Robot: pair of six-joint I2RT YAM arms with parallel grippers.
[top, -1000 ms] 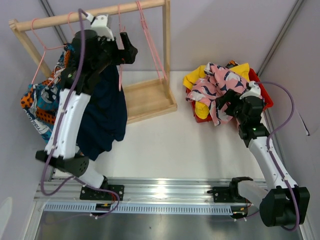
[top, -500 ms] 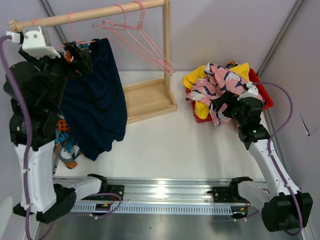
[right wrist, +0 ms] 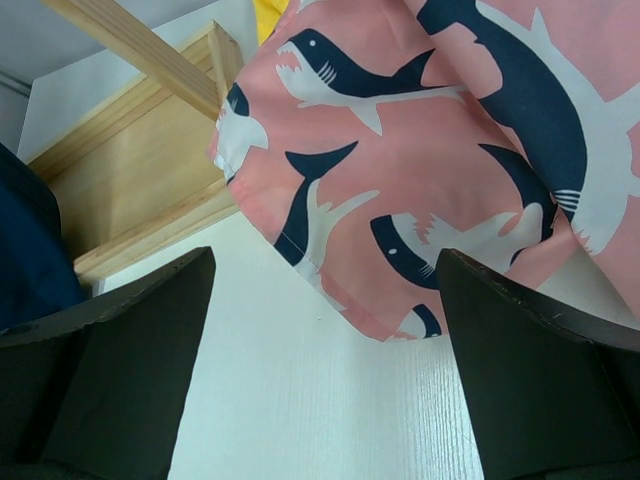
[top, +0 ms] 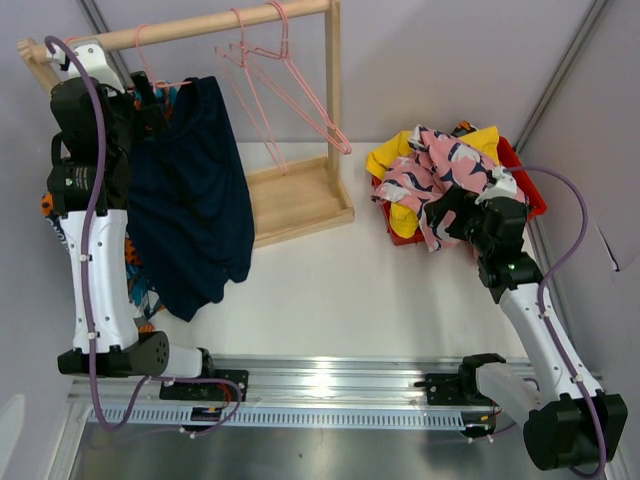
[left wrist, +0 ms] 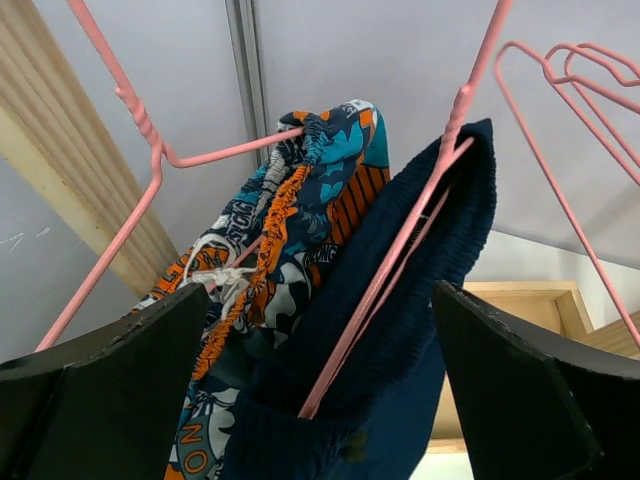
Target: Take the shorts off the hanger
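Observation:
Navy shorts (top: 195,190) hang on a pink hanger (left wrist: 392,275) from the wooden rail (top: 200,28). In the left wrist view the navy shorts (left wrist: 420,330) lie between my wide-open fingers (left wrist: 100,385). Blue-orange patterned shorts (left wrist: 290,220) hang on a second hanger just behind them, and they also show in the top view (top: 135,285) behind my left arm. My left gripper (top: 150,98) is up at the navy waistband, open. My right gripper (top: 440,215) is open and empty over the table, beside pink shark-patterned shorts (right wrist: 450,160). Yellow shorts (top: 482,140) lie under the pink ones.
The wooden rack has an upright post (top: 333,90) and a tray-like base (top: 300,200). Empty pink hangers (top: 290,90) dangle slanted from the rail. A red basket (top: 528,192) at the right holds the pink and yellow shorts. The arms' metal rail (top: 320,385) runs along the near edge.
My left arm has swung from in front of the shorts to the rack's left side, its gripper now at the navy waistband. The empty hangers have swung. The right arm barely moved.

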